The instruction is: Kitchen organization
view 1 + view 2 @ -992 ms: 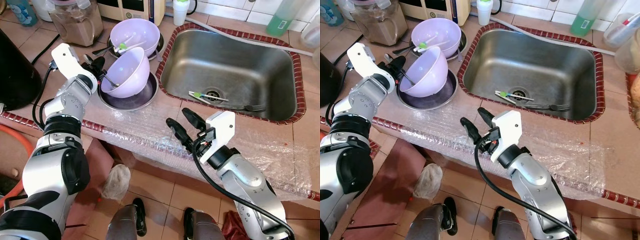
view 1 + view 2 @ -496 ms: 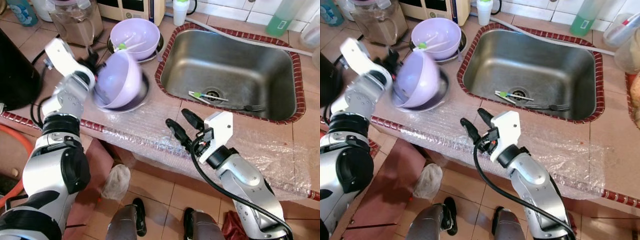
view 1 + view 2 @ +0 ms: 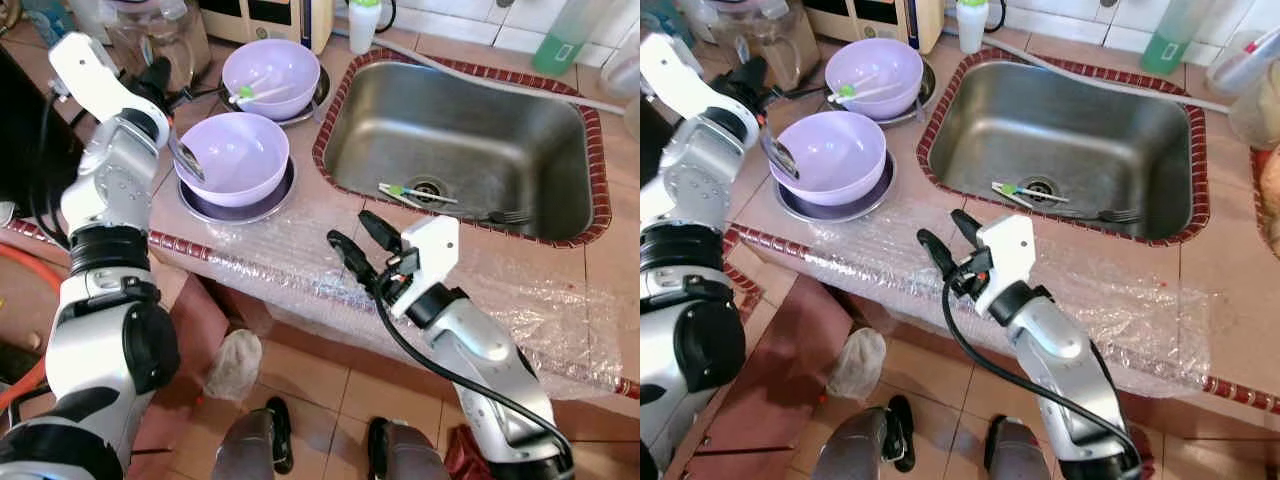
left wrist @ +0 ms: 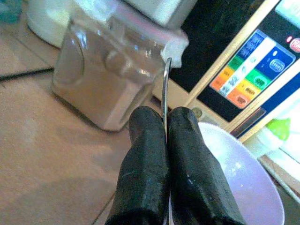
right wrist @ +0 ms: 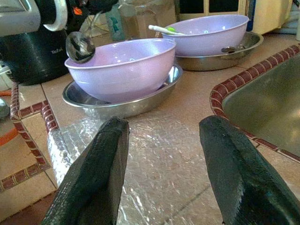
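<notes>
Steel spoon (image 3: 779, 157), thin, stiff and slippery, is pinched at its handle by the clenched left pincer (image 4: 165, 136) beside the lilac bowl (image 3: 232, 158); the right pincer (image 5: 161, 154) hangs released over the tabletop (image 3: 300, 235).

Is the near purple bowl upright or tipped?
Upright: the near purple bowl sits level in its steel dish, rim facing up.

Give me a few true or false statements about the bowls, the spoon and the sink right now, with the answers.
1. The left gripper is shut on a spoon. True.
2. The near purple bowl lies tipped on its side. False: it sits upright in a steel dish.
3. The right gripper holds a fork. False: it is open, holding nothing, over the bubble wrap.
4. A fork lies in the sink. True.
5. The far purple bowl is upside down. False: it stands upright with a utensil in it.
</notes>
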You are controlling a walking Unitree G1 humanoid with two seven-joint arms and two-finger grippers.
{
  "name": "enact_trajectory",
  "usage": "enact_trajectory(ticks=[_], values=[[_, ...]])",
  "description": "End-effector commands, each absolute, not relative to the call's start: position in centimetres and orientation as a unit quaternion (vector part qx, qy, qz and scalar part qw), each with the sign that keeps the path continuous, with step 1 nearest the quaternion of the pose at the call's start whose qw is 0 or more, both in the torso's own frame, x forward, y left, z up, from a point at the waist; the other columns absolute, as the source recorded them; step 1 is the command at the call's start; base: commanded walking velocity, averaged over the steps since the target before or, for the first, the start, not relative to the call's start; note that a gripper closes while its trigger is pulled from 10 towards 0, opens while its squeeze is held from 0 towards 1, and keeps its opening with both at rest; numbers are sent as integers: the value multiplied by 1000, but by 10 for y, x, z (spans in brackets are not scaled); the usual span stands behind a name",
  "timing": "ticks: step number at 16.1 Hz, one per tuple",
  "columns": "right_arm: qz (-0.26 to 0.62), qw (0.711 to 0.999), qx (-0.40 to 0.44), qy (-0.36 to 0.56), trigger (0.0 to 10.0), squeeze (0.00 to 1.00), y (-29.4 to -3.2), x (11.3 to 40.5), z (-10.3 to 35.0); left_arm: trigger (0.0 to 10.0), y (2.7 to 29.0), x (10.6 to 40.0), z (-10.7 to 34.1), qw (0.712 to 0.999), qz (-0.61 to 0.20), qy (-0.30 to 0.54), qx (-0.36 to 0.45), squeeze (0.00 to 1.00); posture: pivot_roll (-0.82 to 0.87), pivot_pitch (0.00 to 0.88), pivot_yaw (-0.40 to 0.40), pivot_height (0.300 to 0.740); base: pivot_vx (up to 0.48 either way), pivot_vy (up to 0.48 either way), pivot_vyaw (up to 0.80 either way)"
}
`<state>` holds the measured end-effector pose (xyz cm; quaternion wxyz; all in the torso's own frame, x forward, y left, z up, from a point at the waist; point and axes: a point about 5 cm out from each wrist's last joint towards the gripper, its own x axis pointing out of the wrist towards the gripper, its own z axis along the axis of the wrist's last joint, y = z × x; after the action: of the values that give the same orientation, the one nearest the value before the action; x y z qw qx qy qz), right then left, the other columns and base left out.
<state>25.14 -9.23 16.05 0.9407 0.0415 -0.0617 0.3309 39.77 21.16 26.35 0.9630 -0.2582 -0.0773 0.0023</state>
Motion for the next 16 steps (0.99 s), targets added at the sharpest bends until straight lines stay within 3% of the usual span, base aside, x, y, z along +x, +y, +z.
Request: enact_trajectory(ticks=[1,6,12,14,16], values=[[335,939,40,-66,10000,0,-90,252,160,0,213,395,268,964,3,-83,-252,0,-43,162,53,740,0,0,0],[329,940,40,-84,10000,0,-88,264,162,0,207,387,294,950,-29,-157,-268,0,-17,102,60,740,0,0,0],[291,948,35,-124,10000,0,-97,285,174,0,142,364,319,929,-214,-228,-198,0,-2,28,60,740,0,0,0],[281,949,43,-137,10000,0,-102,291,180,0,110,348,318,907,-308,-240,-157,0,-3,9,65,740,0,0,0],[280,948,54,-145,10000,0,-105,294,186,0,95,342,314,896,-340,-244,-147,0,-6,7,67,740,0,0,0]])
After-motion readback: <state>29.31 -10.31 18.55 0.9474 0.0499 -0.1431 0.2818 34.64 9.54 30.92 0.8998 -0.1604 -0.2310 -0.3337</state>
